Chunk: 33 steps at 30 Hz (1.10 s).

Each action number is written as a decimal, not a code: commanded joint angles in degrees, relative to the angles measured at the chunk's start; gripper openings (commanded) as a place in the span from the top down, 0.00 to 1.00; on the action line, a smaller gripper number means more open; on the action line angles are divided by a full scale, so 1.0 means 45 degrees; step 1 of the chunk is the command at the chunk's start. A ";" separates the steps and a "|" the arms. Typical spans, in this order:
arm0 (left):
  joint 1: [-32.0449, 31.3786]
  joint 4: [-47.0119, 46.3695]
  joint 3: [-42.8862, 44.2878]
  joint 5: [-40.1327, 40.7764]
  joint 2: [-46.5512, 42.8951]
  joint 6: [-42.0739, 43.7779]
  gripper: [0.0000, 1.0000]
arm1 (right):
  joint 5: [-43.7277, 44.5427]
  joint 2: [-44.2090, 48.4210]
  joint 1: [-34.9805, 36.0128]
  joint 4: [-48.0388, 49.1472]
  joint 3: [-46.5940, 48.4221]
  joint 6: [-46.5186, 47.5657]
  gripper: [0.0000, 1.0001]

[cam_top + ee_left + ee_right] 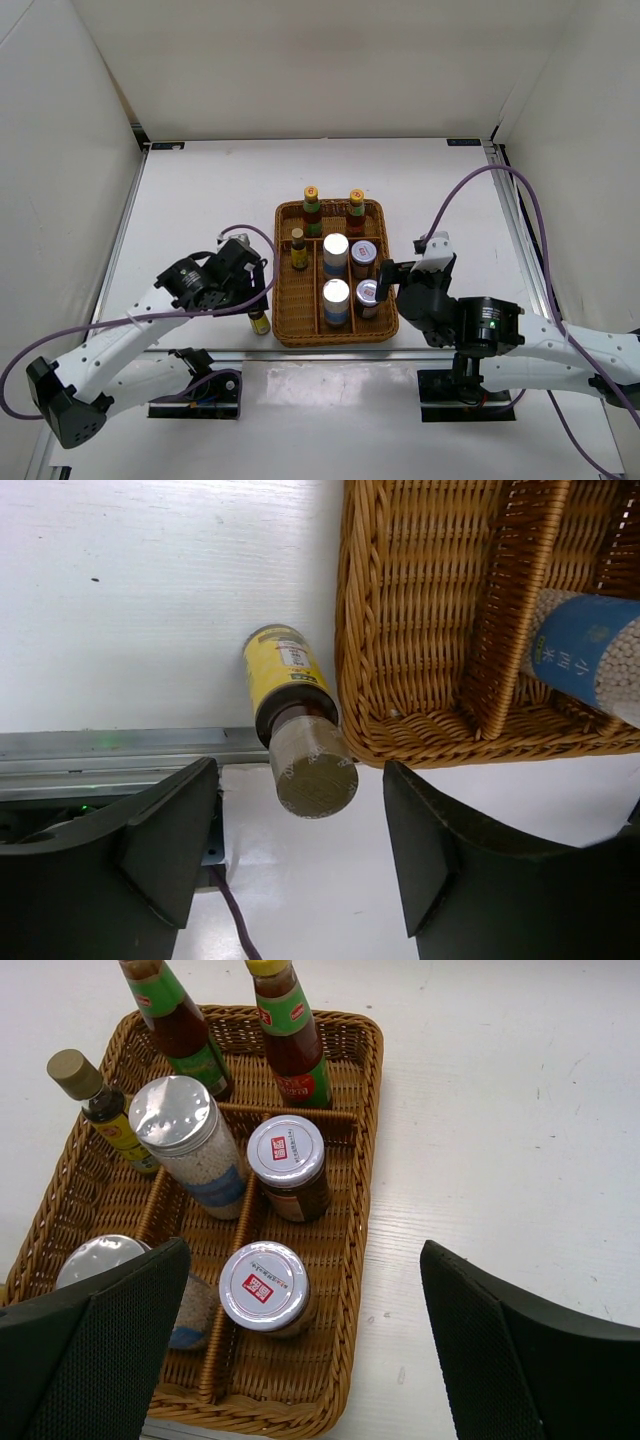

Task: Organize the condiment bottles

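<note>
The wicker tray (335, 340) holds two slim red-sauce bottles (312, 212) (356, 212), one yellow-labelled bottle (299, 250), two white-blue cylinders (335, 255) (336, 300) and two short silver-lidded jars (364, 258) (369, 297). The second yellow-labelled bottle (260, 322) stands on the table just outside the tray's near left corner. In the left wrist view this bottle (290, 680) is beside the tray (420, 630). My left gripper (300, 780) is open and empty just above it. My right gripper (300, 1260) is open and empty above the near jar (263, 1286).
A metal rail (120, 745) runs along the table's near edge beside the loose bottle. White walls enclose the table on three sides. A purple cable (530, 210) loops from the right arm over the table's right side.
</note>
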State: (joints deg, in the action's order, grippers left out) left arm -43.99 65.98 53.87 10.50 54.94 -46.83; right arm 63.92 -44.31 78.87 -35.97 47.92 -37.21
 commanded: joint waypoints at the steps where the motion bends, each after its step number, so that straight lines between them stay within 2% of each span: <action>1: -0.0010 -0.0129 0.0371 0.0457 0.0250 0.0151 0.24 | 0.0307 0.0004 0.0071 0.0356 0.0015 -0.0344 0.02; 3: -0.0010 -0.0265 0.0665 0.0576 0.0525 0.0464 0.27 | 0.0307 0.0004 0.0071 0.0356 0.0015 -0.0344 0.02; 6: -0.0010 -0.0539 0.0803 0.0576 0.1208 0.0931 0.38 | 0.0307 0.0004 0.0071 0.0356 0.0015 -0.0344 0.02; 9: -0.0010 -0.0540 0.1288 0.0459 0.1775 0.1244 0.57 | 0.0424 0.0121 0.0071 0.0356 0.0015 -0.0344 0.02; 10: -0.0010 -0.0540 0.1446 0.0324 0.1776 0.1362 0.67 | 0.0424 0.0237 0.0071 0.0356 0.0015 -0.0344 0.02; 11: -0.0010 -0.0540 0.1622 0.0322 0.1776 0.1363 0.84 | 0.0540 0.0238 0.0071 0.0356 0.0015 -0.0344 0.02; 12: -0.0010 -0.0540 0.2068 0.0322 0.1776 0.1537 0.89 | 0.0541 0.0238 0.0071 0.0356 0.0015 -0.0344 0.02; 15: -0.0010 -0.0268 0.3007 0.0788 0.1776 0.1831 0.89 | 0.0659 0.0356 0.0071 0.0240 0.0015 -0.0344 0.00; 19: -0.0010 0.0435 0.5638 0.1649 0.2125 0.2415 0.89 | 0.0776 0.0356 0.0071 0.0238 0.0015 -0.0344 0.00; 22: -0.0010 0.0437 0.6775 0.1787 0.2751 0.2691 0.89 | 0.0776 0.0356 0.0071 0.0238 0.0015 -0.0344 0.00; 27: -0.0301 -0.0440 0.6897 0.1125 0.3941 0.2828 0.89 | 0.0776 0.0356 0.0071 0.0238 0.0015 -0.0344 0.00; 33: -0.0674 -0.1534 0.5902 0.0967 0.4782 0.2672 0.89 | 0.0776 0.0356 0.0071 -0.0269 0.0268 -0.0344 0.00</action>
State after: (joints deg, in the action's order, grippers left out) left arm -46.28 63.22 81.38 15.64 77.10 -34.74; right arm 64.82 -43.33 78.87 -36.69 47.90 -37.39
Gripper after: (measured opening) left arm 0.433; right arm 0.995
